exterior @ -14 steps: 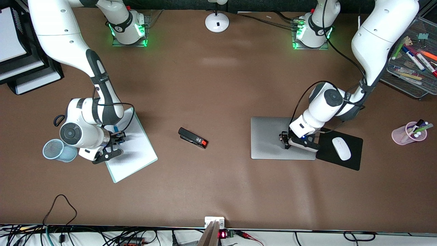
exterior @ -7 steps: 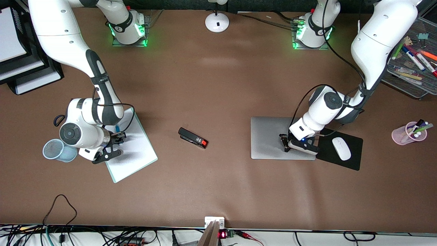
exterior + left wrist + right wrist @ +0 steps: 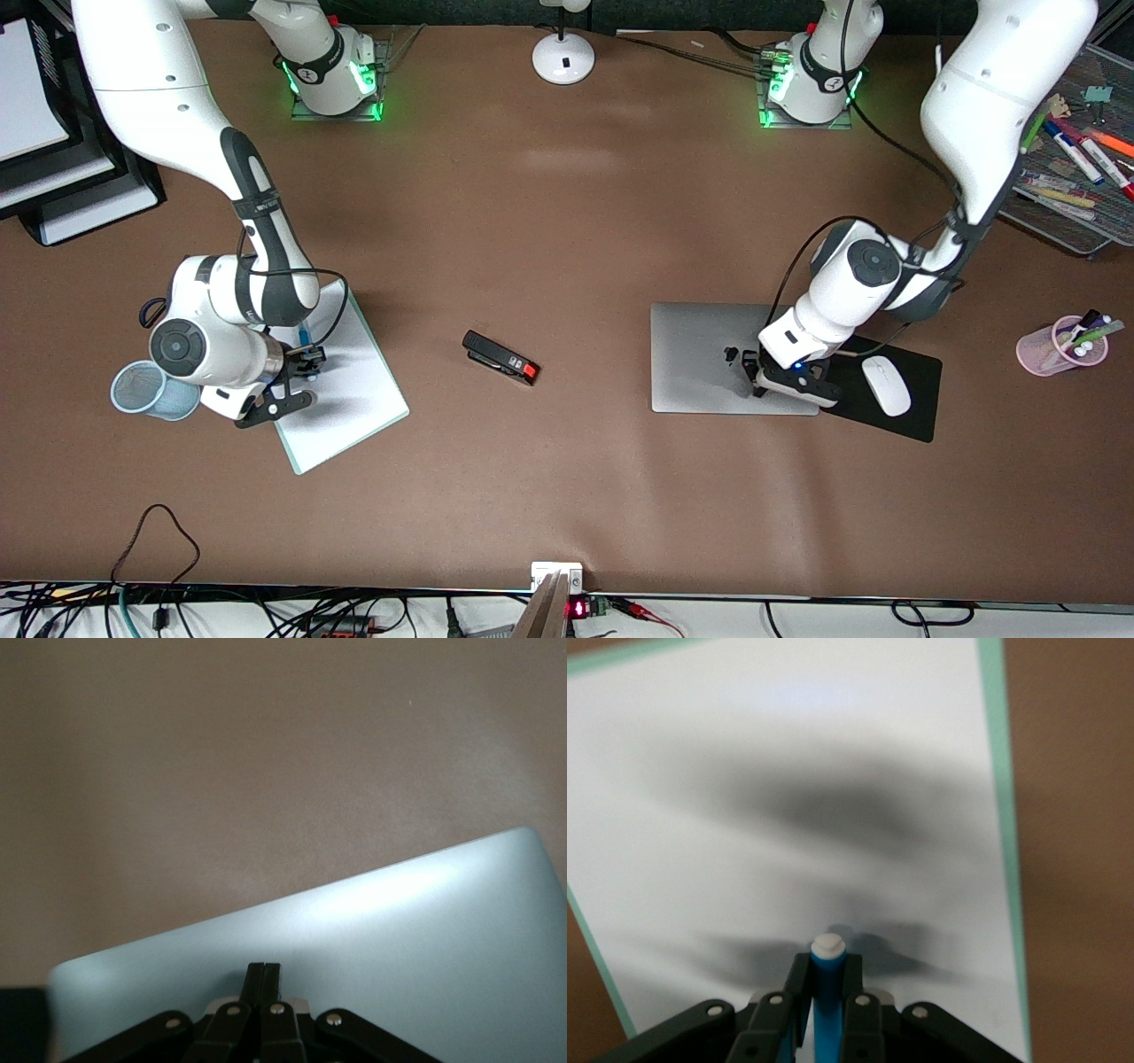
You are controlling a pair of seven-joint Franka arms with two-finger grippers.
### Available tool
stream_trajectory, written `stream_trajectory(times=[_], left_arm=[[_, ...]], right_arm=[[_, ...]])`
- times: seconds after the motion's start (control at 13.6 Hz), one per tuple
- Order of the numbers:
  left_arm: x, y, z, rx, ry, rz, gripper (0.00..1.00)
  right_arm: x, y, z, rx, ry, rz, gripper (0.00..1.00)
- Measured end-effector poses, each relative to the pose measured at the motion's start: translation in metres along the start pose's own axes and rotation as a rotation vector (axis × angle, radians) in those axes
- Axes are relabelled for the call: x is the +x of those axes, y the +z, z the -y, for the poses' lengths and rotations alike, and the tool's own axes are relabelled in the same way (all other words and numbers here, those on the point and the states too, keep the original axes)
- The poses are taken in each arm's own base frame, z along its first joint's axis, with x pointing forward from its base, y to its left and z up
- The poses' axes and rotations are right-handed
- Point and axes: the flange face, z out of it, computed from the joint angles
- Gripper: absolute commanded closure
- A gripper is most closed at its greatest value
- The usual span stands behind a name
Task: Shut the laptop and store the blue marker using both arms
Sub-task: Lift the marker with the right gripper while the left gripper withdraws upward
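The right pincer (image 3: 824, 1005) pinched the light, slick-looking blue marker (image 3: 827, 992) mid-barrel, tip at 12 o'clock, while the left pincer (image 3: 263, 979), pressed together, hovered over the closed laptop (image 3: 709, 354).

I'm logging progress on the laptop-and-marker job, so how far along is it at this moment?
Done: the laptop lies shut and flat, with the left gripper shut over its lid. In hand: the right gripper is shut on the blue marker, held over the white board. Left: storing the marker, probably in the mesh cup beside that board.
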Motion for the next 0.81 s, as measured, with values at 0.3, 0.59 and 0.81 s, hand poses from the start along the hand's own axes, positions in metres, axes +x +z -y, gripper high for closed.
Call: stream_trajectory(times=[0.3, 0.59, 0.81], left_arm=[[0.015, -0.087, -0.031, 0.155, 0.066, 0.153, 0.96], [0.025, -0.153, -0.041, 0.282, 0.105, 0.363, 0.33], [0.039, -0.197, -0.039, 0.271, 0.078, 0.441, 0.0]], right_arm=[[0.018, -0.07, -0.004, -0.028, -0.008, -0.121, 1.0], [0.019, -0.15, -0.004, -0.06, -0.086, -0.238, 1.0], [0.009, -0.208, -0.006, -0.09, -0.237, -0.32, 1.0]])
